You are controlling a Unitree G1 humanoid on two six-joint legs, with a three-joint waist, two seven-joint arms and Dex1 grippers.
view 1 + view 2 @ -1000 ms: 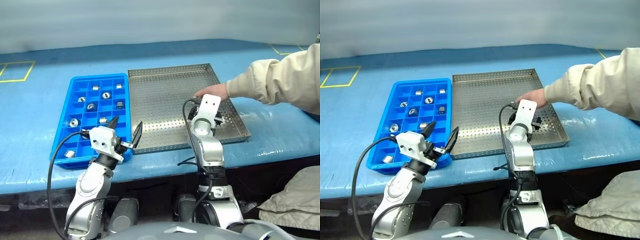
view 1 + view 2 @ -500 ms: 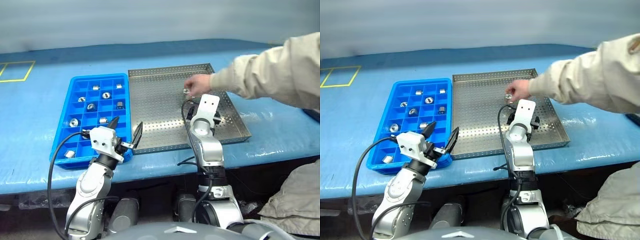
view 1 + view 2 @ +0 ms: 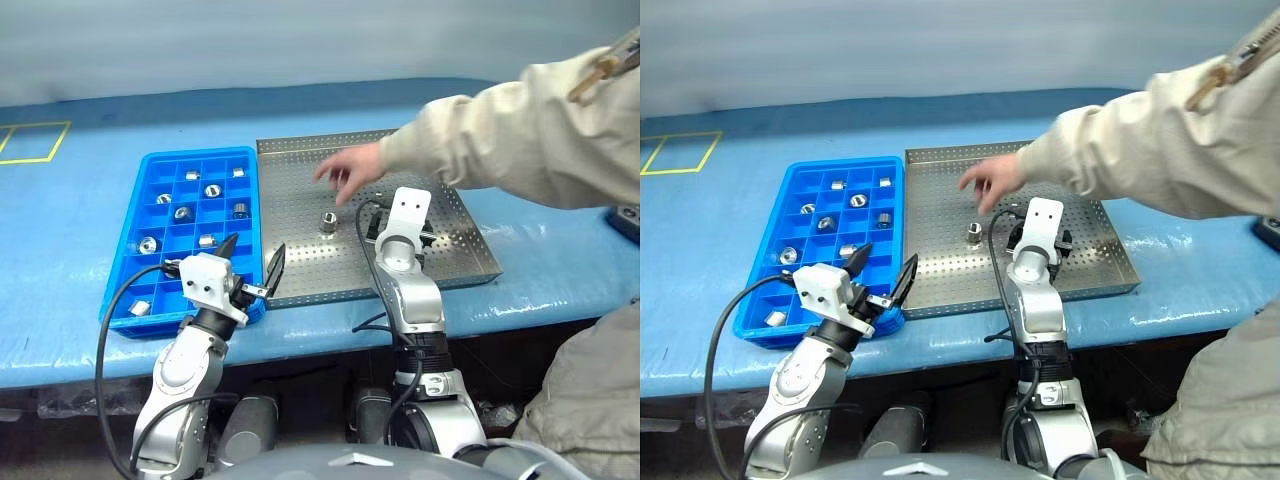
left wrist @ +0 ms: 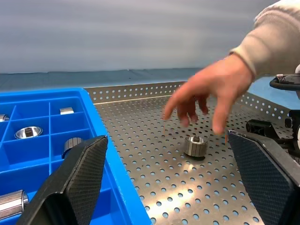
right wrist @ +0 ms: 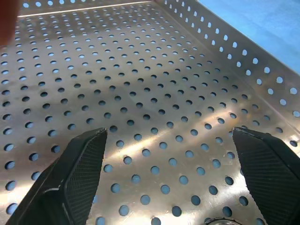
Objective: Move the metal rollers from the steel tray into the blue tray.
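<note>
- Head views (both eyes give the same scene): a blue-covered worktop carries a bright blue rectangular plastic tray of small square compartments, and touching its side, a large shallow square steel tray of grey perforated sheet metal, both close to the worktop's near edge. One small shiny silver metal roller stands upright on the steel tray floor, about midway between its rims, and another is by the right gripper; several more rollers lie singly in compartments of the blue tray. A person's hand in a beige sleeve reaches in from the worktop's far right side and hovers over the steel tray, just above the first roller and apart from it.
- The left gripper hangs over the near corner of the blue tray, by the seam with the steel tray, its two black fingers spread wide and grasping nothing. The right arm's white wrist sits over the steel tray, beside the roller.
- Left wrist view: the released fingers frame the roller on the perforated floor (the person's fingertips hang right above it), with the blue tray's compartments alongside.
- Right wrist view: the right gripper, fingers apart and empty, faces perforated steel near the tray's rim, a roller's edge just showing at the bottom of the view.
</note>
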